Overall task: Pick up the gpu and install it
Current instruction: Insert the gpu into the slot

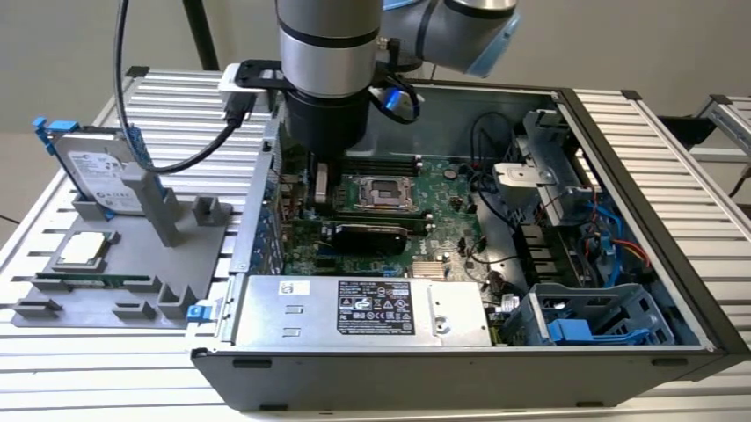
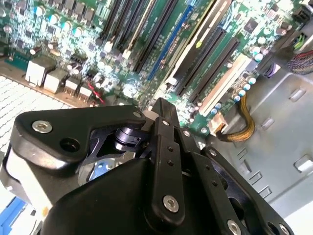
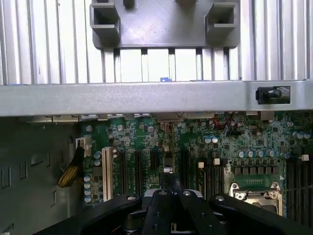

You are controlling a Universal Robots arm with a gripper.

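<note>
Most of the task is judged to be done. The gpu (image 1: 371,234) is seen in the exterior view as a long black body standing on edge among the expansion slots, just below the middle of the frame inside the open computer case (image 1: 652,167). It appears to be in a slot, though whether it is fully seated cannot be told.

The gripper (image 3: 166,188) is held low over the motherboard (image 3: 146,142). In both wrist views its fingers are pressed together, with no card between them, so the gpu is taken to be released.

At the left of the exterior view, the grey holder (image 1: 123,264) on the counter (image 1: 176,105) carries a hard drive (image 1: 100,171), a processor chip (image 1: 84,249) and a memory stick (image 1: 94,281).
</note>
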